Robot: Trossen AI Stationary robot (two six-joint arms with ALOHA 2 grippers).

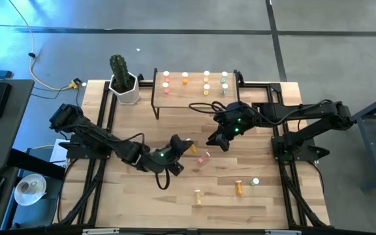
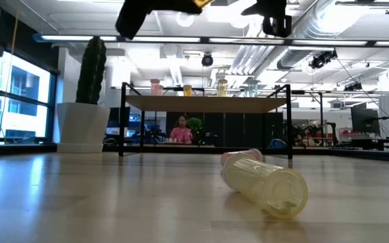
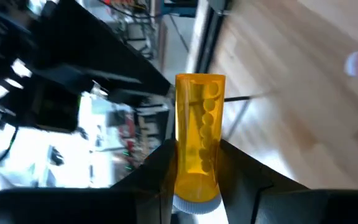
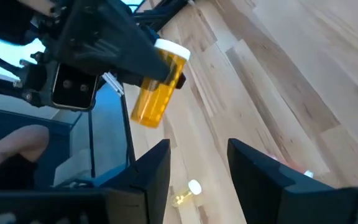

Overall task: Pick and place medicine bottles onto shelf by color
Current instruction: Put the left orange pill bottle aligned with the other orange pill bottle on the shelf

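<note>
My left gripper point(image 1: 183, 147) hangs over the middle of the table, shut on an orange medicine bottle point(image 3: 197, 130) with a white cap; the right wrist view shows this bottle point(image 4: 156, 84) too. My right gripper point(image 1: 218, 140) hovers close beside it toward the table's right, open with nothing between its fingers point(image 4: 154, 168). The shelf point(image 1: 194, 99) stands at the far edge with several bottles upright on its board. Lying loose on the table are a pink bottle point(image 1: 206, 156), a yellow one point(image 1: 198, 194), an orange one point(image 1: 239, 188) and a pale one point(image 1: 255, 181). My left gripper pinches the orange bottle's body near its cap end point(image 3: 194, 171) between its two fingers. The white cap point(image 4: 173, 50) shows on one side of the fingers and most of the body sticks out on the other. The bottle is lifted clear of the table, tilted, cap uppermost.
A white pot with a cactus point(image 1: 124, 81) stands left of the shelf. In the low view the yellow bottle point(image 2: 265, 183) lies on its side nearest, the pink one point(image 2: 240, 156) right behind it. Black frame rails point(image 1: 103, 130) run along the table's left and right sides.
</note>
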